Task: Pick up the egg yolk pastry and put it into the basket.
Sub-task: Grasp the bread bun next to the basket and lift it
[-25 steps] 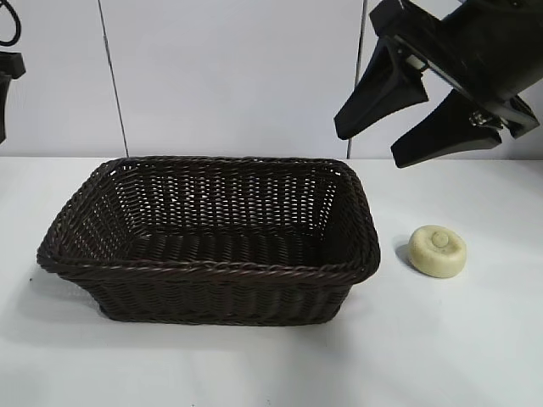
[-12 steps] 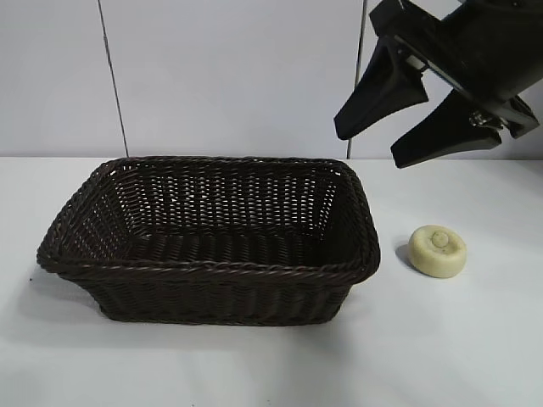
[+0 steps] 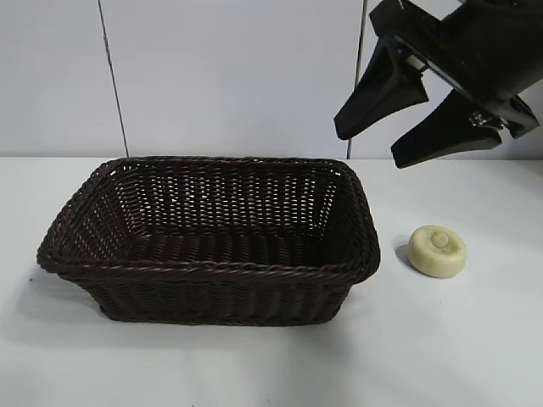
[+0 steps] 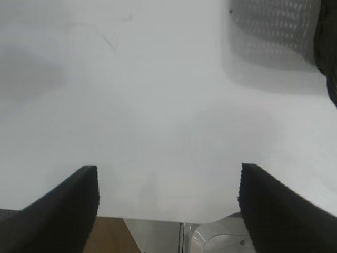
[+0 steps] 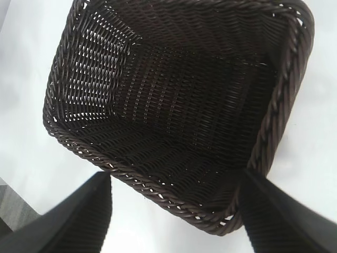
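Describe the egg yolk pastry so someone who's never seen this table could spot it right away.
Find the big dark wicker basket in the middle of the white table. Just beside its right end, apart from it, lies the pastry on the bare tabletop, below the raised right hand. It is small, pale cream-yellow and puck-shaped with a little knob on top.

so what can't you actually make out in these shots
- Egg yolk pastry: seen only in the exterior view; its far side and underside are hidden, and both wrist views miss it.
- Left end effector: outside the exterior view.
- Basket: cut off by the edge in the left wrist view.
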`<state>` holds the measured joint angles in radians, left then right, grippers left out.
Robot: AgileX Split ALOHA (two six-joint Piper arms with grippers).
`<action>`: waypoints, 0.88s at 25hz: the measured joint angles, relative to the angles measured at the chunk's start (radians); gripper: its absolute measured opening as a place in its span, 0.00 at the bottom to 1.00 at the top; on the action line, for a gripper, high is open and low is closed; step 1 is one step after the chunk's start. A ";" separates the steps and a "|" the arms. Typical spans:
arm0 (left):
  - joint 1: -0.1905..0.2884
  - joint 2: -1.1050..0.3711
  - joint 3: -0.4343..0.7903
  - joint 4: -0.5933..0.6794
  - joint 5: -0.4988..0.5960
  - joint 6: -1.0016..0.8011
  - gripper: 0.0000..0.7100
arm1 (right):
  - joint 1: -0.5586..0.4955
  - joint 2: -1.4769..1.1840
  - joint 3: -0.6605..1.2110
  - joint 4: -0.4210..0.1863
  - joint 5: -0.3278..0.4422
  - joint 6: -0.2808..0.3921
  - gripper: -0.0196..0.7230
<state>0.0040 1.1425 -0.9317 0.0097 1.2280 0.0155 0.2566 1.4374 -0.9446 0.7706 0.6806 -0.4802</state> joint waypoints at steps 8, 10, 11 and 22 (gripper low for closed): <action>0.000 -0.411 0.281 0.000 -0.047 -0.003 0.76 | 0.000 0.000 0.000 0.000 0.001 0.000 0.70; 0.000 -0.512 0.334 0.000 -0.053 -0.003 0.76 | 0.000 0.000 0.000 0.000 0.001 0.000 0.70; 0.000 -0.552 0.359 0.000 -0.059 -0.003 0.76 | 0.000 0.000 0.000 0.000 0.001 0.000 0.70; 0.000 -0.803 0.447 -0.001 -0.109 -0.004 0.76 | 0.000 0.000 0.000 0.000 0.001 0.000 0.70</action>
<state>0.0040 0.3394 -0.4850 0.0088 1.1191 0.0114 0.2566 1.4374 -0.9446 0.7706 0.6816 -0.4802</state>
